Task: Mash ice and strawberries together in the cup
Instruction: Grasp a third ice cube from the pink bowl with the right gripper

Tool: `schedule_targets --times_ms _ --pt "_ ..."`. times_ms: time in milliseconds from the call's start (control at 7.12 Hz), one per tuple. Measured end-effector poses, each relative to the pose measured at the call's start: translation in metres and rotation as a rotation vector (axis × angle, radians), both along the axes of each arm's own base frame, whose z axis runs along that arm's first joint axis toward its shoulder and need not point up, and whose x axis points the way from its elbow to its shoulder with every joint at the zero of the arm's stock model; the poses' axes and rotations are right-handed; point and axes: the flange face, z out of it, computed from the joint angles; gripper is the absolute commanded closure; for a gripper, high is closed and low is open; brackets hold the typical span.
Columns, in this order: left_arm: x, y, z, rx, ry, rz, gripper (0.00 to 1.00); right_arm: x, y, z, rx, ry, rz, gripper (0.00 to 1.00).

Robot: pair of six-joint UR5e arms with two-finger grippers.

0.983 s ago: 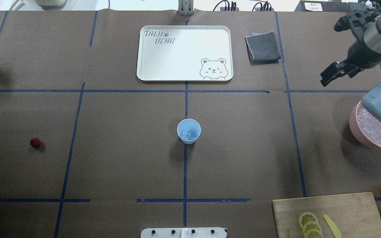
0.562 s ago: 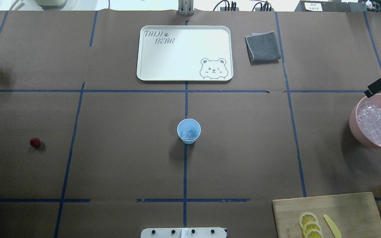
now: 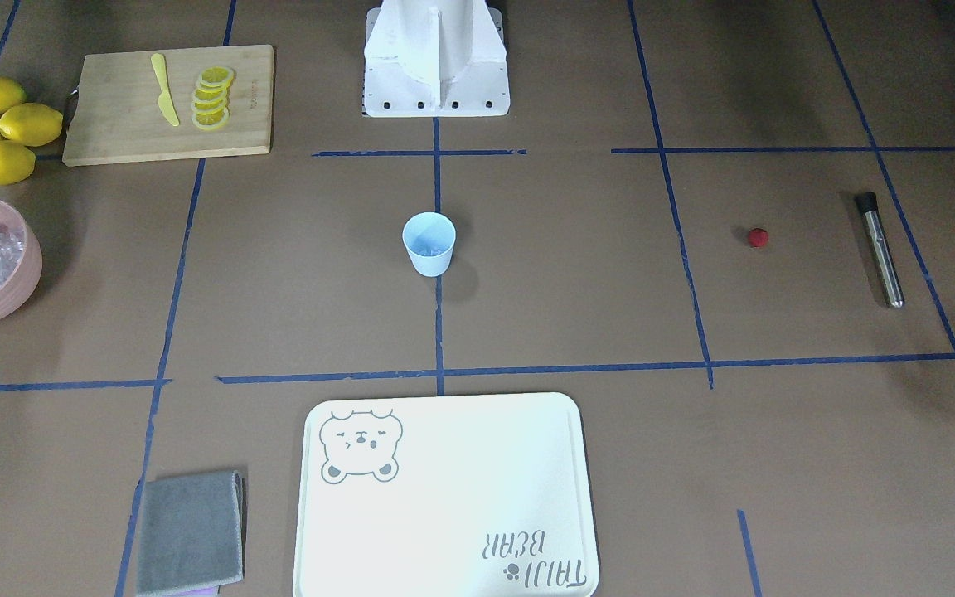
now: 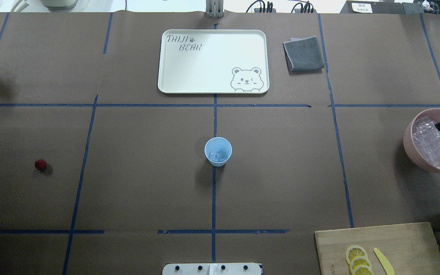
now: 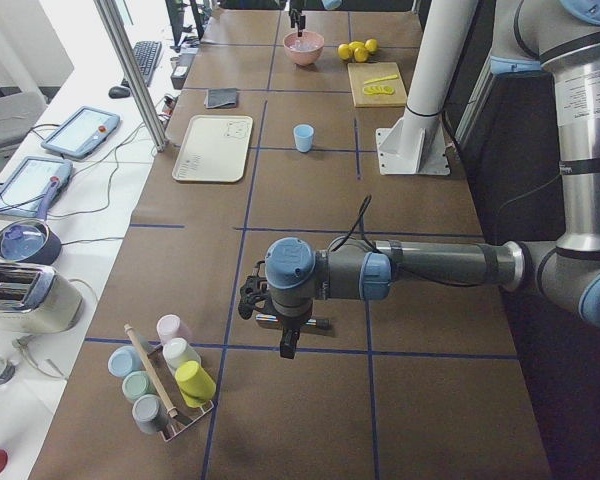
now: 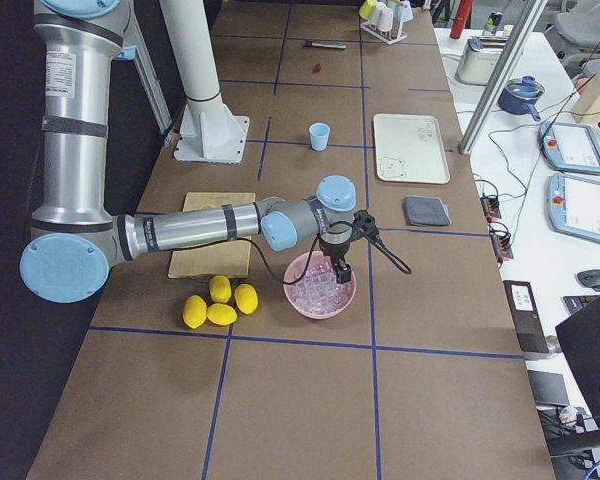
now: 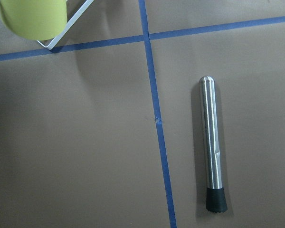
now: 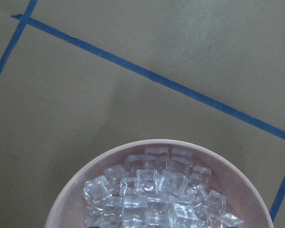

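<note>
Hovering at the pink bowl (image 4: pixel 409 147) with the right tool (image 6: pixel 341 268), spread wide, seemingly going for more ice (image 8: pixel 152 194); best settling on one loose top cube and closing gently against slipping. Standing mid-table: one cup (image 4: pixel 218 151), apparently holding two cubes. Lying well off to the left: one strawberry (image 4: pixel 40 165) and one muddler (image 7: pixel 213 147), below the left tool (image 5: pixel 283 335), spread impossible to tell. Sitting beside the board (image 3: pixel 113 124): four lemons (image 3: pixel 1 124).
</note>
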Motion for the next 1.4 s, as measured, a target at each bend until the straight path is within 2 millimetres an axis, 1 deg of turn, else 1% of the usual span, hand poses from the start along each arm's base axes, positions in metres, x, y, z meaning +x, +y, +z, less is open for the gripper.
schedule_targets --times_ms 281,421,702,1124,1264,1405 --pt "0.0 0.0 0.0 0.0 0.0 0.0 0.0 -0.022 0.004 0.018 -0.01 0.05 -0.023 0.2" --pt "0.0 0.0 0.0 0.0 0.0 0.0 0.0 -0.029 0.005 0.024 -0.014 0.07 -0.029 0.21" --pt "0.0 0.0 0.0 0.0 0.0 0.0 0.0 -0.032 0.007 0.031 -0.017 0.085 -0.035 0.24" --pt "0.0 0.0 0.0 0.0 0.0 0.0 0.0 -0.032 0.007 0.041 -0.034 0.095 -0.037 0.34" --pt "0.0 0.0 0.0 0.0 0.0 0.0 0.0 -0.032 0.007 0.042 -0.036 0.096 -0.037 0.53" --pt "0.0 0.0 0.0 0.0 0.0 0.0 0.0 -0.032 0.008 0.042 -0.038 0.096 -0.038 0.69"
